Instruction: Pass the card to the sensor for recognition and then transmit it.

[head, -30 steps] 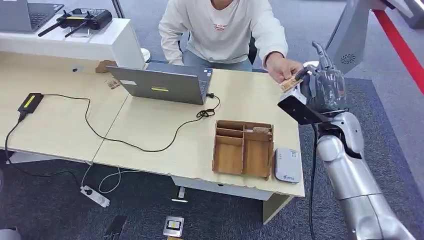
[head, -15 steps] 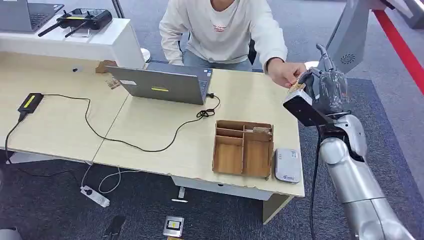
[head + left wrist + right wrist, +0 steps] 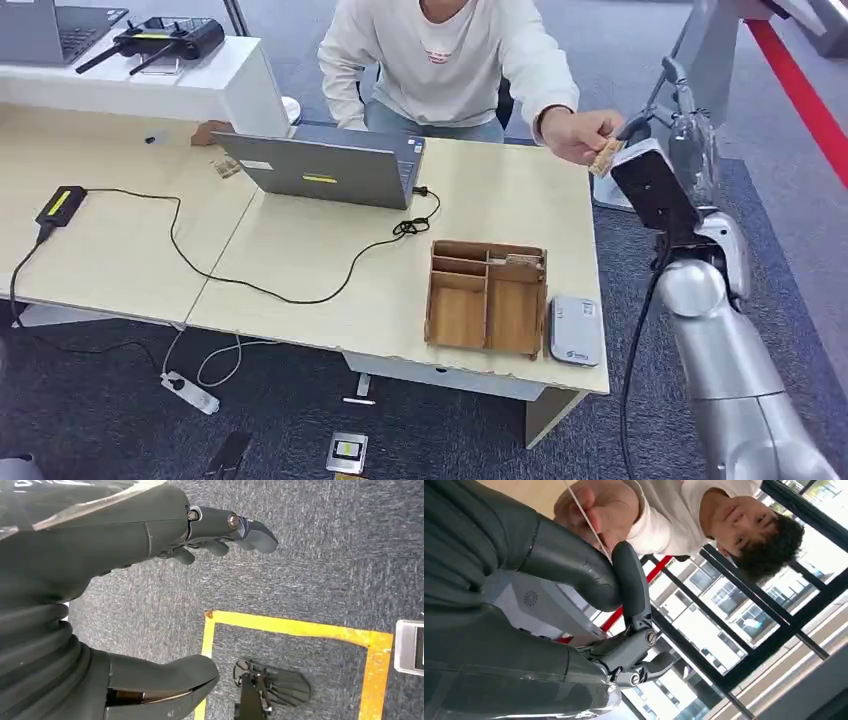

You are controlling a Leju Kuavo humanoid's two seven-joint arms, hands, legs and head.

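Observation:
A person's hand (image 3: 570, 133) pinches the small tan card (image 3: 604, 157) above the table's far right corner. In the right wrist view the card (image 3: 586, 517) appears as a thin pale edge between that person's fingers. My right hand (image 3: 683, 130) is raised just right of the card; its thumb (image 3: 626, 577) and index finger pinch the card's edge between them. The grey-white card sensor (image 3: 575, 330) lies on the table's near right corner. My left hand (image 3: 165, 595) hangs over the carpet with its fingers apart and nothing in it.
A wooden compartment tray (image 3: 487, 297) sits left of the sensor. A grey laptop (image 3: 325, 165) stands in front of the seated person, its black cable (image 3: 250, 285) trailing to a small black box (image 3: 60, 205). Yellow floor tape (image 3: 300, 630) marks the carpet.
My right hand has risen and moved right, and the card has moved with it. The person's hand has followed and we both hold the card.

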